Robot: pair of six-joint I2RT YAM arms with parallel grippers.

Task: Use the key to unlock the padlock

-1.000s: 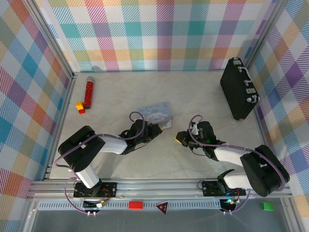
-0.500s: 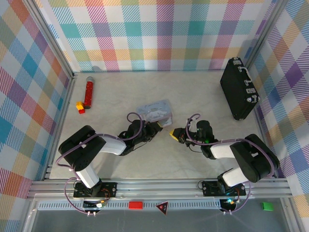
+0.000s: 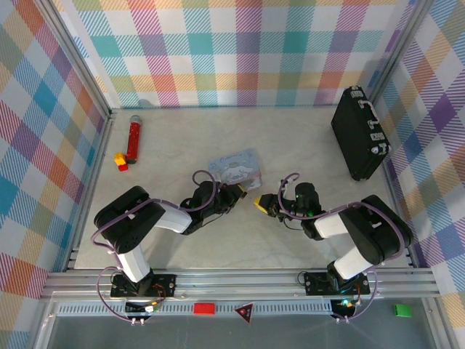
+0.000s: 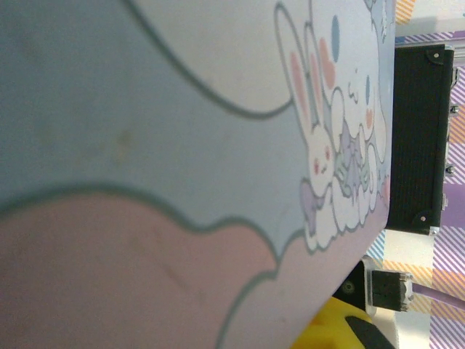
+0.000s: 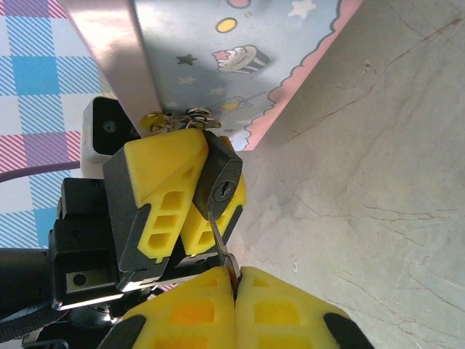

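The tiny dark padlock is clamped between the yellow fingers of my left gripper, its keyhole facing the right wrist camera. Its silvery shackle hangs at the edge of the pale blue-grey cartoon box. My right gripper is shut on the head of a small metal key. The blade tip meets the padlock's face just below the open keyhole. From above, the right gripper sits close to the left one, in front of the box.
A black case with silver latches stands against the right wall and also appears past the box. A red cylinder and a small yellow-and-red block lie at the far left. Bare tabletop lies right of the grippers.
My right gripper has moved left and a little forward with the key, closing the gap to the left gripper. The box rocked slightly and settled.
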